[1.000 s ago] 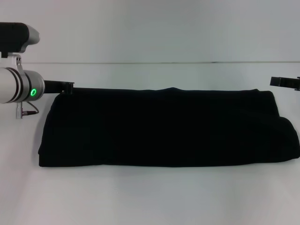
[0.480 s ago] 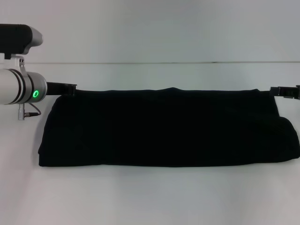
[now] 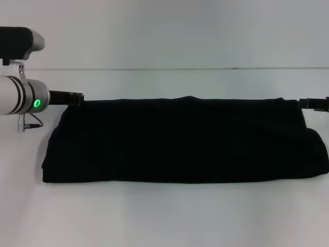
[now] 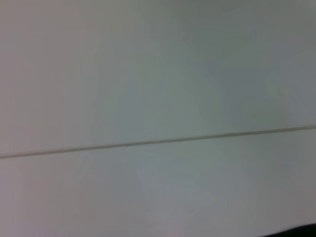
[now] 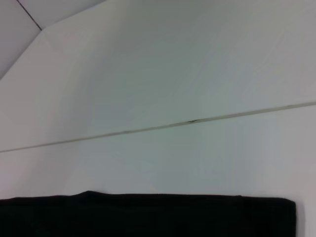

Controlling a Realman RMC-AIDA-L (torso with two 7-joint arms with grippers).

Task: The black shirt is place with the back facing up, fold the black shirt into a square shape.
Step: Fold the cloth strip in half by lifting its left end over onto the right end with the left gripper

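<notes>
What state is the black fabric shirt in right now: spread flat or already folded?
Folded, but not square: the black fabric shirt lies as one long band across the white table, with a rounded doubled edge at its right end.

The head view looks forward and down from above, taking in the whole black shirt (image 3: 180, 139) on the white table (image 3: 164, 216); the right wrist view sits low beside the table, sharing the shirt's far edge and the table seam; the left wrist view faces mostly table.
</notes>
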